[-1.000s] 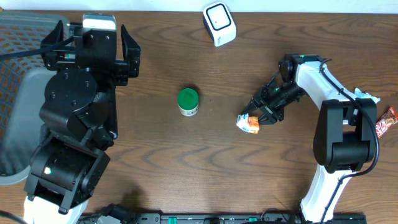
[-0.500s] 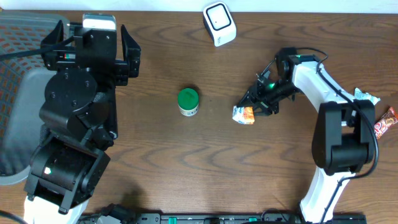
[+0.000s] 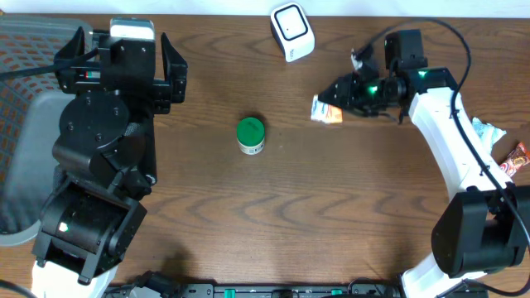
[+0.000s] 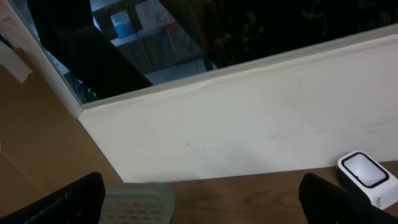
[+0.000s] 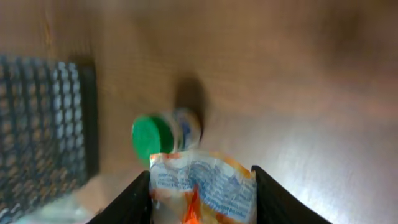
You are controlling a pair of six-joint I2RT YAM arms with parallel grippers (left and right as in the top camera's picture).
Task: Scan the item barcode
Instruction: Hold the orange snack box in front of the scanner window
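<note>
My right gripper point(image 3: 333, 101) is shut on a small white and orange snack packet point(image 3: 325, 110), held above the table right of centre. In the right wrist view the packet point(image 5: 202, 186) fills the space between the two black fingers point(image 5: 283, 199), with blue print on its white face. The white barcode scanner point(image 3: 291, 31) stands at the table's far edge, up and left of the packet, and shows at the lower right of the left wrist view as the scanner point(image 4: 365, 175). My left gripper point(image 4: 200, 205) is open and holds nothing, raised at the far left.
A green-lidded small jar point(image 3: 250, 136) stands at the table's middle, seen beyond the packet as the jar point(image 5: 163, 132). A grey mesh basket point(image 3: 25, 124) lies at the left edge. More snack wrappers point(image 3: 513, 159) lie at the right edge.
My right arm has lifted the packet off the table and carried it up and back toward the scanner. The left arm has not moved.
</note>
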